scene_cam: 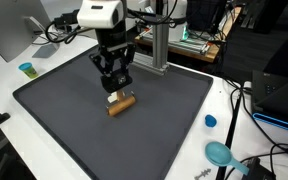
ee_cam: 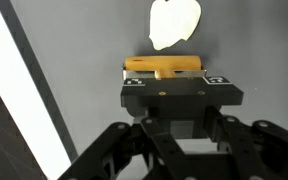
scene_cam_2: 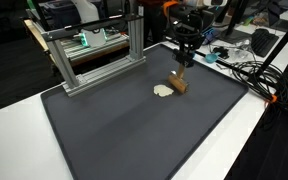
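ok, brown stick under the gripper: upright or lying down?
Lying down: the brown stick stretches sideways, held level above the grey mat, in the wrist view and both exterior views.

A dark mat [scene_cam: 164, 120] covers the white table [scene_cam: 24, 150] — a blue cap [scene_cam: 210, 121] and teal scoop [scene_cam: 220, 153] beside it.

cream piece [ee_cam: 174, 25] cropped, wooden block [ee_cam: 164, 66] perhaps half-hidden

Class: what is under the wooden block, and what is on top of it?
Under the wooden block lies the dark mat. Above, the pincer is shut on it, hiding part of its top. A cream piece lies beside it.
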`<state>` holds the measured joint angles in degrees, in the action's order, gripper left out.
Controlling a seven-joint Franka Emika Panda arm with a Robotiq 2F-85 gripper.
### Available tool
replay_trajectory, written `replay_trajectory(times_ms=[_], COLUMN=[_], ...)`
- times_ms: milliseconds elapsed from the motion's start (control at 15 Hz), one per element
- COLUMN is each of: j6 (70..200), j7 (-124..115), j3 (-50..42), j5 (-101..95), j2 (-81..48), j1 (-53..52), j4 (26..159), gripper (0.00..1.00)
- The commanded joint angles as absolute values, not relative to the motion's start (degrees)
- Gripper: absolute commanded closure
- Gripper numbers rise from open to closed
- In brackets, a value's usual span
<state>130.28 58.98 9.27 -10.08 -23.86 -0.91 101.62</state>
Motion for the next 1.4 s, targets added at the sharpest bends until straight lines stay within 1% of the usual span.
replay_trajectory(times_ms=[0, 267, 600, 867, 1200, 1333], j6=[128.9, 124.1, 123.3, 122.2, 113.3, 111.8], j7=[54.7, 52.1, 45.3, 43.9, 40.4, 39.0], j3=[7.3, 6.5, 4.5, 5.3, 3.9, 3.8], j5=[-13.1, -14.9, -20.4, -20.1, -21.0, -19.2], j2=[-18.6, -20.9, -25.5, -28.2, -30.9, -28.2], j1=[-2.9, -3.6, -4.7, -4.9, -5.4, -3.7], j4=[103.8, 100.7, 99.3, 97.8, 93.8, 94.3], gripper=[0.79, 0.79, 0.79, 0.79, 0.79, 0.79])
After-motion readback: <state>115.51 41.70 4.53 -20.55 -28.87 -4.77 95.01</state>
